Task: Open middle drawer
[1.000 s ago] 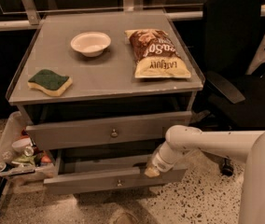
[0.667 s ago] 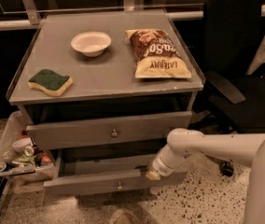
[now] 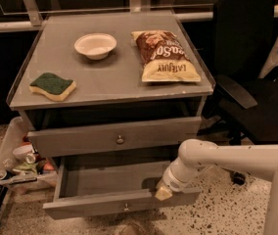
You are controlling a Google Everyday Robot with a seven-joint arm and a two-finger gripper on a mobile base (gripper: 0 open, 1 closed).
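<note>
The middle drawer (image 3: 100, 203) is the lower of the two grey drawers in view. It is pulled well out, and its bare inside (image 3: 109, 180) shows. Its small round knob (image 3: 126, 207) sits at the centre of the flat front. My gripper (image 3: 163, 193) is on the end of the white arm (image 3: 227, 160), which comes in from the right. It rests at the top edge of this drawer's front, right of the knob. The drawer above (image 3: 80, 141), with its own knob (image 3: 120, 140), stands only slightly out.
On the cabinet top (image 3: 119, 82) lie a white bowl (image 3: 95, 45), a brown chip bag (image 3: 164, 56) and a green-and-yellow sponge (image 3: 52, 85). A black office chair (image 3: 249, 77) stands close at the right. A cart tray with clutter (image 3: 16, 165) stands at the left, over speckled floor.
The middle drawer has slid further out toward the camera, showing more of its inside. My gripper has moved out with its front edge.
</note>
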